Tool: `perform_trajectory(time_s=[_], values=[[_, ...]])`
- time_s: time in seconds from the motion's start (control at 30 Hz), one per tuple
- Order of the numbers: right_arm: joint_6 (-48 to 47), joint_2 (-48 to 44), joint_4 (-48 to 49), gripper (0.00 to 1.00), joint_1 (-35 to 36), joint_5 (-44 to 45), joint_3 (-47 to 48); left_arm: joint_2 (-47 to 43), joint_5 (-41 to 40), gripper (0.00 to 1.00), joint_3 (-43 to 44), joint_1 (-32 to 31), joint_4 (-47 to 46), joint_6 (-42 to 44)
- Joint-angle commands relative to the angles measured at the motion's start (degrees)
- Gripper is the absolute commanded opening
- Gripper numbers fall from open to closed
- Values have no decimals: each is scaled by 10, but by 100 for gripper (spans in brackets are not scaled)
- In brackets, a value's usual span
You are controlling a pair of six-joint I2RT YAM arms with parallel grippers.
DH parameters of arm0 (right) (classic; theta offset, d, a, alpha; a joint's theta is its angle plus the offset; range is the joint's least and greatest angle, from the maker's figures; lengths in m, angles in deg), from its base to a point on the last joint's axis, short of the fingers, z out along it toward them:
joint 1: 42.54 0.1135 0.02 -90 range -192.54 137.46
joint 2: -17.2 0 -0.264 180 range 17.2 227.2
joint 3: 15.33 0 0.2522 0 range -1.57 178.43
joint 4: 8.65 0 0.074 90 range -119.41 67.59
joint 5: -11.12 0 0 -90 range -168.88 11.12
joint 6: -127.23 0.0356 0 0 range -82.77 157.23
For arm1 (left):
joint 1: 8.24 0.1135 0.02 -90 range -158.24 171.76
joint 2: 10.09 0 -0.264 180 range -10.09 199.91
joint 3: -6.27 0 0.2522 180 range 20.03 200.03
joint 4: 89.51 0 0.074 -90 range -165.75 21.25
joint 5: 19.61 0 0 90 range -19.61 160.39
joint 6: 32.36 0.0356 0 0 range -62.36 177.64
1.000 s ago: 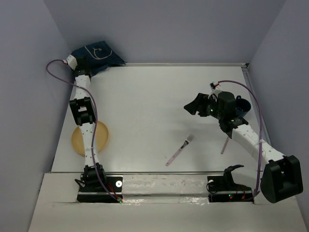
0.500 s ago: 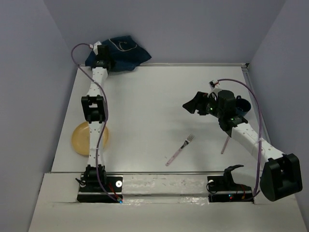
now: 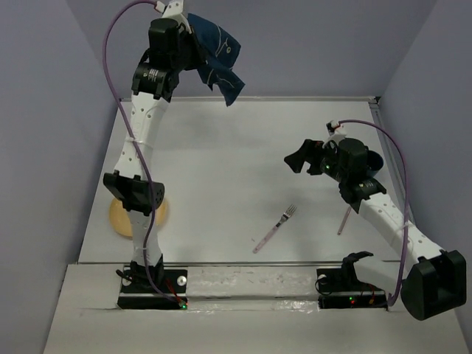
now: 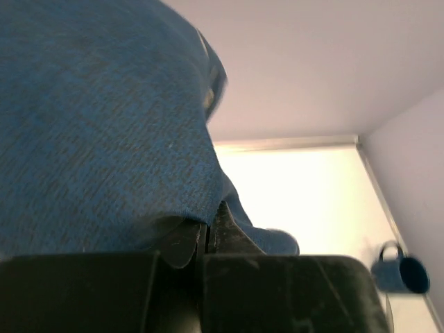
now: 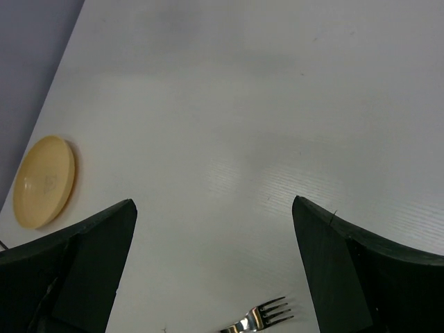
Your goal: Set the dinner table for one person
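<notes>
1. Left gripper (image 4: pixel 206 236) is clamped shut on the navy placemat (image 3: pixel 216 57), held up high over the far-left corner of the table (image 3: pixel 221 147). The cloth hangs off it bunched, drooping to the right.
2. Right gripper (image 3: pixel 299 159) is spread wide with nothing in it, hovering over the right-middle of the table.
3. What matters for you: the landing spot is down and back toward the arm bases from the left gripper. Left arm's job, I'd say, since it has the cloth.
4. Room-wise, there's a big bare patch mid-table. The plate (image 3: pixel 116 215) sits near-left, and the fork (image 3: pixel 276 227) lies diagonally near front-centre, tines pointing far-right. The mug (image 4: pixel 401 274) is over by the right edge.
5. Back and left walls are close to that raised wrist. I reckon the dangling end could fold under as you lower.
</notes>
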Motion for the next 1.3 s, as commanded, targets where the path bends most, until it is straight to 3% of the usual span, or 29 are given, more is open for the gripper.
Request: perform_trajectory(time_s=[0.0,0.03,0.07,0.13,0.2,0.23,0.27,0.4,0.63,0.73,0.8,0.9,1.0,1.07,1.27], values=[[-21,-1,-16,100,0,28,26,-51,33,0,-153,-18,24,32],[-24,4,-18,100,0,28,29,-73,60,0,-264,-20,-33,19],[-26,6,-23,100,0,29,31,-113,76,1,-316,-21,-65,6],[-30,9,-28,100,0,35,32,-149,106,18,-408,-21,-121,-22],[-40,15,-41,100,0,50,36,-189,184,77,-552,-22,-215,-66],[-40,18,-44,100,0,56,37,-202,196,77,-552,-25,-236,-79],[-43,21,-46,100,0,69,39,-224,202,99,-605,-37,-247,-91],[-44,45,-50,100,0,68,50,-287,137,99,-684,-54,-263,-71],[-16,99,-59,89,15,95,75,-343,-113,99,-799,-15,-290,-35],[-8,138,-59,84,46,114,90,-343,-93,99,-831,42,-332,-66],[-9,213,-58,82,73,140,125,-314,-73,99,-819,121,-353,-91],[-13,261,-56,74,103,162,153,-277,-52,98,-819,150,-375,-118],[-49,318,-64,55,159,188,204,-247,-60,97,-813,172,-394,-127],[-89,352,-89,49,203,190,242,-234,-53,90,-812,179,-405,-133],[-169,485,-153,46,271,201,386,-180,-62,77,-780,204,-390,-134]])
